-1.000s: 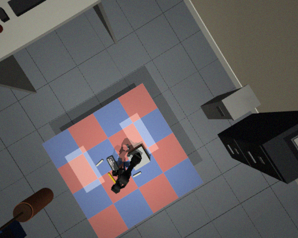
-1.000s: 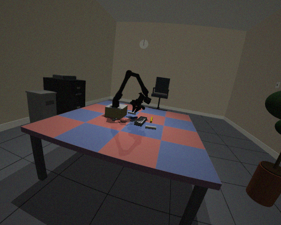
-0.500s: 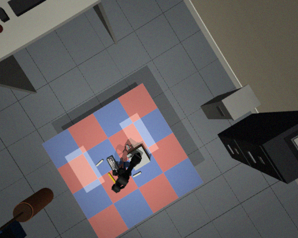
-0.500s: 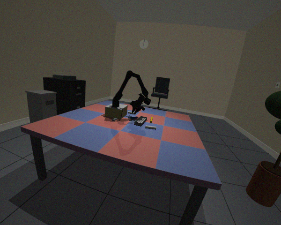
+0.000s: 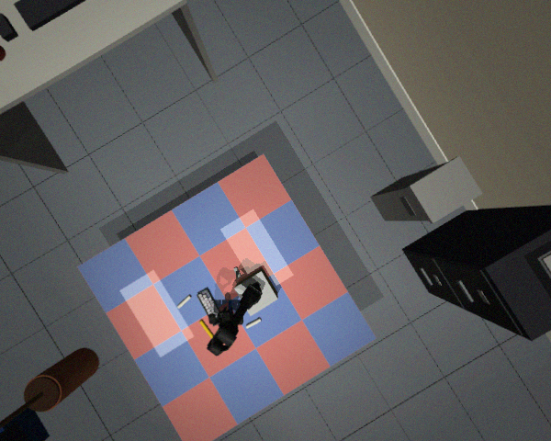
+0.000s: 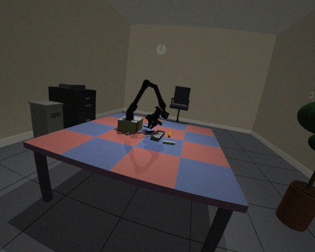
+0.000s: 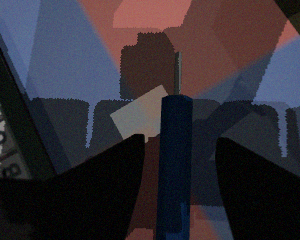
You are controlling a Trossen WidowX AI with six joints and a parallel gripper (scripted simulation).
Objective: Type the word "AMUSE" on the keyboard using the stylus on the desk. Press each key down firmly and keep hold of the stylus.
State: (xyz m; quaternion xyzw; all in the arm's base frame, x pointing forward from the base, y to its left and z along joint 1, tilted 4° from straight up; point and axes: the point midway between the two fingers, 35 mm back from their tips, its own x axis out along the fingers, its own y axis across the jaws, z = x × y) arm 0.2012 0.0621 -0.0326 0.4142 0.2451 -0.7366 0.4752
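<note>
The keyboard (image 5: 206,299) (image 6: 157,135) lies on the checkered table, dark with pale keys. Its edge and a few keys also show at the left of the wrist view (image 7: 16,117). The blue stylus (image 7: 175,170) (image 6: 149,132) with a thin grey tip lies on the table beside the keyboard, pointing up in the wrist view. My gripper (image 7: 179,145) (image 6: 155,125) is open above the stylus. The stylus appears between the two black fingers, with a gap on each side. In the top view, the arm mostly hides the gripper.
A yellow stick (image 5: 204,327) (image 6: 169,134) lies near the keyboard. One white stick (image 5: 184,301) (image 6: 168,142) lies on the keyboard's far side from the base, and another (image 5: 253,322) (image 6: 146,125) lies near the arm. The arm stands on a pale box (image 5: 267,295) (image 6: 125,126).
</note>
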